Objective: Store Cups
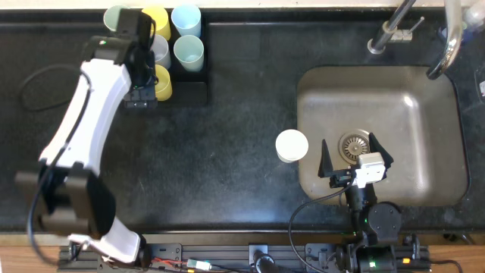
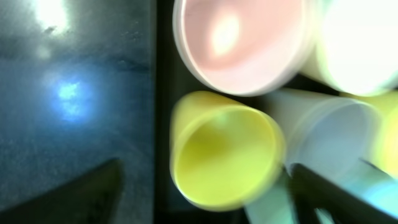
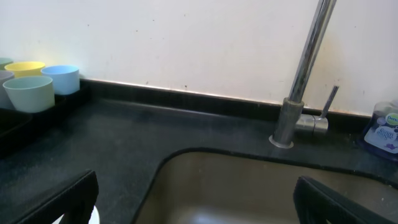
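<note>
Left gripper (image 2: pixel 206 180) spread wide either side of yellow cup (image 2: pixel 224 155) in tray (image 1: pixel 191 92); right gripper (image 1: pixel 351 148) likewise spread, empty, over sink (image 1: pixel 424 98).

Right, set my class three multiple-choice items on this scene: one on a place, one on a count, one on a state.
1. Where is the white cup?
A. On the counter beside the sink
B. Inside the sink
C. Held in the right jaws

2. How many yellow cups stand in the black tray?
A. One
B. Two
C. Four

3. How are the right jaws?
A. Shut on a cup
B. Open
C. Shut and empty

Answers:
1 A: the cup stands on the dark counter just outside the sink's rim.
2 B: one yellow cup is in the tray's far row and one at its near end.
3 B: the jaws stand wide apart over the sink with nothing between them.
</note>
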Controlling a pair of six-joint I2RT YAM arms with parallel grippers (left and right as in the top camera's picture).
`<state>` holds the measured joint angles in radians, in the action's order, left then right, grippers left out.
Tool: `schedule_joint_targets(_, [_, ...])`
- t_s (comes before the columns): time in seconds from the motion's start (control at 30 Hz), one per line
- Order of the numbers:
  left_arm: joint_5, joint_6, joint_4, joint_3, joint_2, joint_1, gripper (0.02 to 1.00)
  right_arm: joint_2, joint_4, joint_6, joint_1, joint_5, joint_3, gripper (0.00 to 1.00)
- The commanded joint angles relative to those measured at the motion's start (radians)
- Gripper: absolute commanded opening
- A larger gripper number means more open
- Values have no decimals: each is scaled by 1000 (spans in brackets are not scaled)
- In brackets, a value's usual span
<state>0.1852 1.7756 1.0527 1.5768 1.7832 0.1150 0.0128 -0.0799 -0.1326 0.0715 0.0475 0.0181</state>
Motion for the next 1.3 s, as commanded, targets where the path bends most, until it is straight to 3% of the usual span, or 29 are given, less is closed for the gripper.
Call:
schedule_joint_targets(0.03, [122, -251, -112, 0, -205, -8, 1000, -8, 5, -3, -6, 4, -13, 998])
schedule_joint_targets(0.17, [198, -764, -335, -3, -376, -8, 1000, -8, 5, -3, -6, 4, -13, 998])
schedule_joint_targets(0.27, [171, -1189, -503, -22, -508, -8, 1000, -8, 5, -3, -6, 4, -13, 996])
schedule_joint_targets(0.4, [93, -1522, -658, -119, -681, -10, 1000, -8, 5, -3, -6, 4, -13, 998])
schedule_joint_targets(0.67, [-180, -1593, -879, -552, -1049, -51, 1000, -8, 5, -3, -6, 4, -13, 998])
schedule_joint_targets(0.93, [-418, -1592, -808, -718, -1221, -68, 1000, -8, 5, -3, -6, 4, -13, 998])
schedule_joint_targets(1.0, [-426, -1593, -814, -718, -1220, -68, 1000, -8, 5, -3, -6, 4, -13, 998])
schedule_joint_targets(1.2, [-332, -1598, -824, -758, -1209, -77, 1000, -8, 5, -3, -6, 4, -13, 998])
schedule_joint_targets(1.3, [-326, -1669, -872, -837, -1250, -77, 1000, -8, 5, -3, -6, 4, -13, 998])
